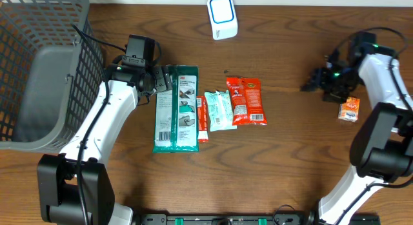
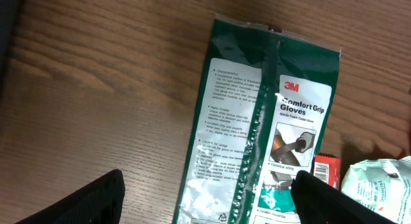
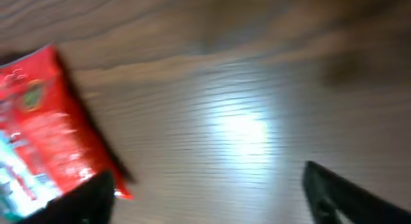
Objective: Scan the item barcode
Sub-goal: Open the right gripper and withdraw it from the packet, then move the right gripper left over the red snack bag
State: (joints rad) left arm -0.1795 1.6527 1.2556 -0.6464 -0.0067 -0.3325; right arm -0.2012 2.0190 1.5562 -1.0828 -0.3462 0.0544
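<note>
Left gripper (image 2: pixel 207 197) first: found it spread wide, empty, over gloves pack (image 2: pixel 237 121); judged pack light, floppy, slick, best pinched edgewise; found right gripper (image 3: pixel 212 195) likewise.

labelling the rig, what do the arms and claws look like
Left arm and right arm: white shells, black joints and bases, black cables alongside. Left claw and right claw: black and two-pronged. Green lights by the right wrist.

Green glove pack (image 1: pixel 176 109) lies flat, label up, well apart from the white scanner (image 1: pixel 222 17).
</note>
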